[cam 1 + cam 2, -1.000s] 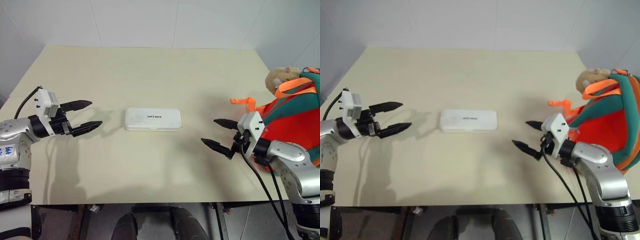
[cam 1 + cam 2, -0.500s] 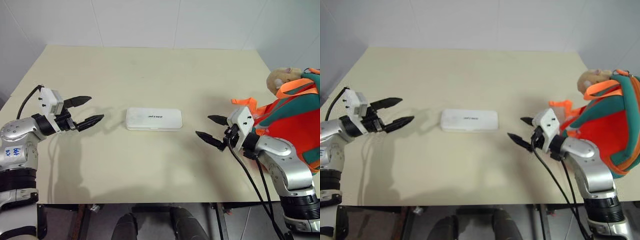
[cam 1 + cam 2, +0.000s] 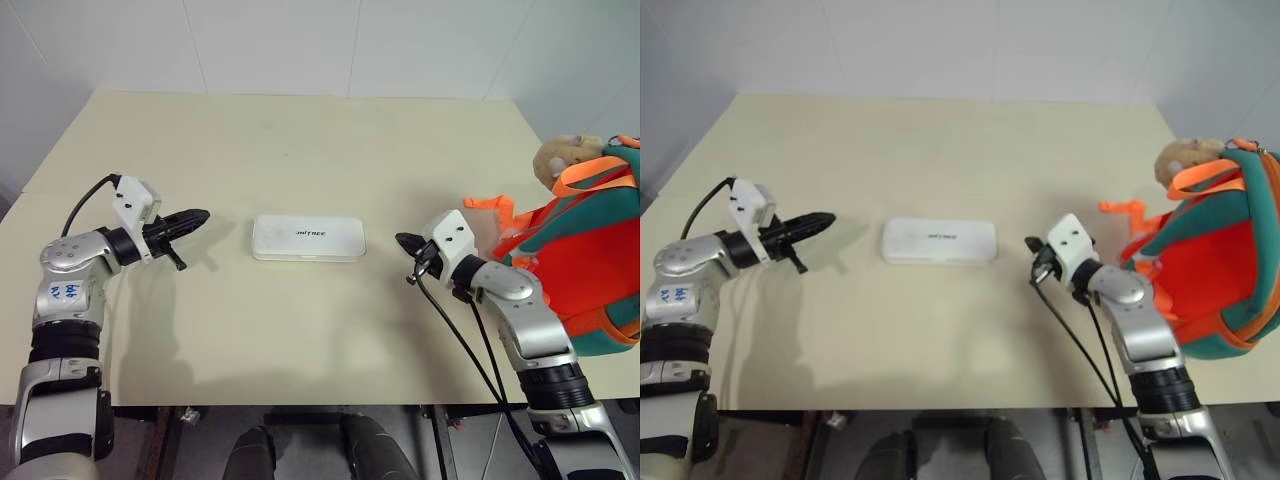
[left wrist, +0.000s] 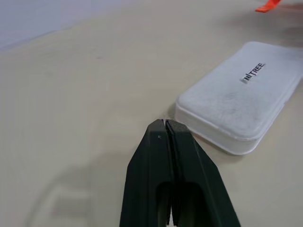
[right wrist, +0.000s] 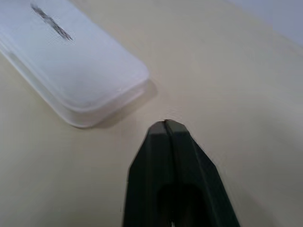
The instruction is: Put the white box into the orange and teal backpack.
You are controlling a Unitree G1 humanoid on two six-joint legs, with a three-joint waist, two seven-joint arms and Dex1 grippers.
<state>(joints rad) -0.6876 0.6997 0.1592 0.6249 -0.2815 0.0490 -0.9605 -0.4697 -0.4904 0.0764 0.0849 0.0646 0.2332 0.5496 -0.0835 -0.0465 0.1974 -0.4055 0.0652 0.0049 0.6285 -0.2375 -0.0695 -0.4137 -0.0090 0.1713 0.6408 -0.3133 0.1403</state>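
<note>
The white box (image 3: 308, 238) lies flat in the middle of the cream table, dark lettering facing up. It also shows in the left wrist view (image 4: 244, 94) and the right wrist view (image 5: 71, 66). My left gripper (image 3: 200, 216) is shut and empty, its tips a short gap from the box's left end. My right gripper (image 3: 403, 241) is shut and empty too, pointing at the box's right end from a small distance. The orange and teal backpack (image 3: 585, 245) stands at the table's right edge, a tan plush toy (image 3: 560, 155) at its top.
An orange strap (image 3: 487, 205) of the backpack trails on the table just behind my right wrist. Black cables hang from both wrists. The table (image 3: 300, 140) ends at white walls at the back and left.
Both grippers went from open to shut, holding nothing. Both moved inward toward the ends of the white box. The box and the backpack stayed in place.
</note>
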